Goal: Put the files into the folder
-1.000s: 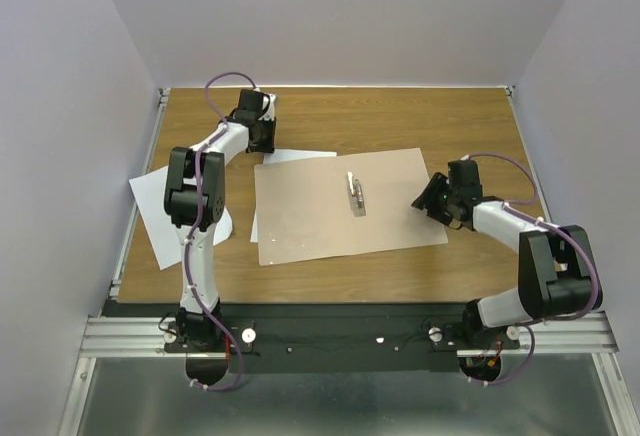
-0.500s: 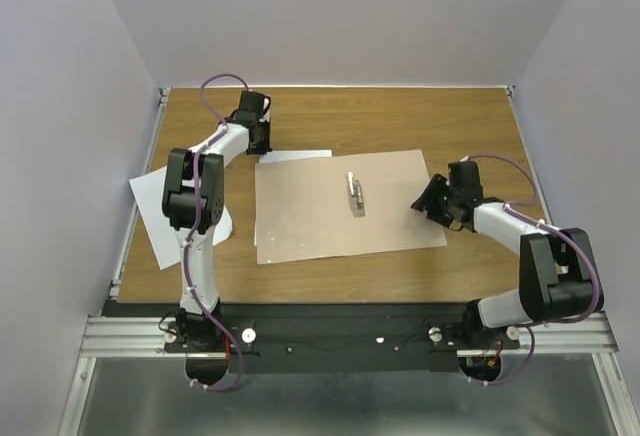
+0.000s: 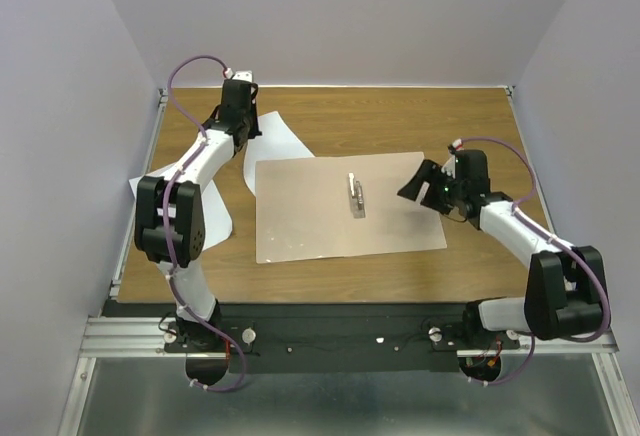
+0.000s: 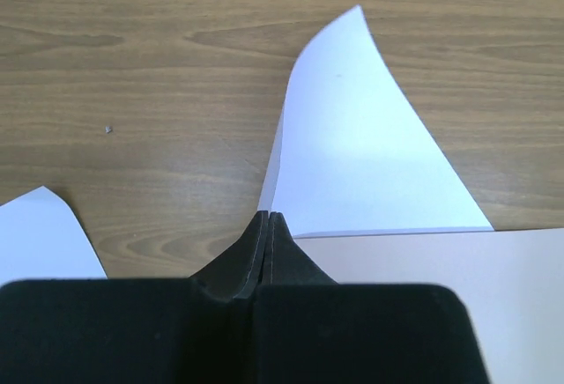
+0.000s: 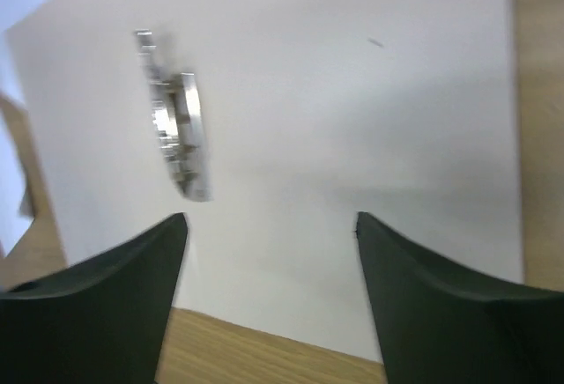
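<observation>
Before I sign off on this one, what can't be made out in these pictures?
Second sheet: top view, mostly under the left arm; left wrist view, cut off at the edge.
Sheet: left wrist view, corner buried between the shut left fingers.
Clip: right wrist view, blurred; top view, too small for detail.
Folder: right wrist view, blurred.

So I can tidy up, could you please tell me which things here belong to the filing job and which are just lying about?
Job: white sheet pinched in the left gripper; second white sheet on the table; tan folder with its metal clip.
Lying about: only a tiny speck on the wooden table.
</observation>
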`<state>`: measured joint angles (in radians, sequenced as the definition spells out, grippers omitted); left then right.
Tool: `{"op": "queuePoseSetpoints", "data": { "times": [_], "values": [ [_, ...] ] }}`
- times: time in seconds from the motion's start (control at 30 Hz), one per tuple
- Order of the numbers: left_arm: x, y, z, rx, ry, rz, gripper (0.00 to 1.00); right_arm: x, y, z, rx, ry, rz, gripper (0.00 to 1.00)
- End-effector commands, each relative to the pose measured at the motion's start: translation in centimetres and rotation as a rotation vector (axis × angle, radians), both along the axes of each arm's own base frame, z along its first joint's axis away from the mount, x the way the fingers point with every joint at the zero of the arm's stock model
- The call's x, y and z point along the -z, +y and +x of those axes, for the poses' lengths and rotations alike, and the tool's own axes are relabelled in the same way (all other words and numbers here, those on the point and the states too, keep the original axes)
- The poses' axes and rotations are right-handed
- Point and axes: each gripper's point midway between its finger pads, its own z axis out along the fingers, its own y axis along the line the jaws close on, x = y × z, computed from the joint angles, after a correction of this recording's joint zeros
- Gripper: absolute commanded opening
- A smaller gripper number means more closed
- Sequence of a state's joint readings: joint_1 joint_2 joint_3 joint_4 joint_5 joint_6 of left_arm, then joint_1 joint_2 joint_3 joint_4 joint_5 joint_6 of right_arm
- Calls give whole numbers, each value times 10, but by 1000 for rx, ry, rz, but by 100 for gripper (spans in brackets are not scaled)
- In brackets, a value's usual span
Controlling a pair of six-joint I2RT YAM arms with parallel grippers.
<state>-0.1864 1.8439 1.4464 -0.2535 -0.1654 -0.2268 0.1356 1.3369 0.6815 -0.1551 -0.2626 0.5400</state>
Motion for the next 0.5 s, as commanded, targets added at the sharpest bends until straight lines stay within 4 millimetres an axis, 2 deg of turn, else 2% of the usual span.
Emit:
{"op": "queuePoseSetpoints", "data": {
  "times": [0.0,0.07,0.1,0.13,0.17,0.2,0.23,0.27,0.3,0.33,0.37,0.4,0.43,0.47],
  "values": [
    [-23,-11,-3,47,-73,-26,0,-93,61,36,-331,-361,147,92],
    [-21,-12,-6,38,-66,-42,0,-111,84,43,-411,-430,108,93],
    [-24,-13,-8,42,-70,-56,0,-107,88,51,-394,-445,43,93],
    [-23,-17,-10,50,-68,-73,0,-106,116,42,-457,-466,10,94],
    [-23,-19,-11,41,-67,-97,0,-106,127,43,-476,-493,-41,95],
    [-24,-19,-12,28,-65,-110,0,-99,134,53,-445,-493,-99,95],
    [-24,-18,-14,2,-61,-122,0,-101,155,49,-469,-516,-97,94],
    [-22,-21,-17,-21,-45,-154,0,-99,164,51,-469,-522,-99,94],
    [-30,-23,-20,-28,-60,-176,0,-99,169,54,-448,-540,-112,94],
    [-33,-23,-22,-47,-72,-191,0,-103,187,54,-449,-583,-91,94],
    [-35,-23,-25,-67,-76,-209,0,-106,197,52,-456,-611,-77,94],
    [-46,-22,-28,-82,-99,-220,0,-110,202,54,-430,-638,-65,94],
    [-50,-19,-30,-103,-111,-222,0,-120,215,50,-430,-707,-9,94],
    [-52,-17,-33,-128,-112,-235,0,-119,223,46,-437,-718,29,94]
  ]
}}
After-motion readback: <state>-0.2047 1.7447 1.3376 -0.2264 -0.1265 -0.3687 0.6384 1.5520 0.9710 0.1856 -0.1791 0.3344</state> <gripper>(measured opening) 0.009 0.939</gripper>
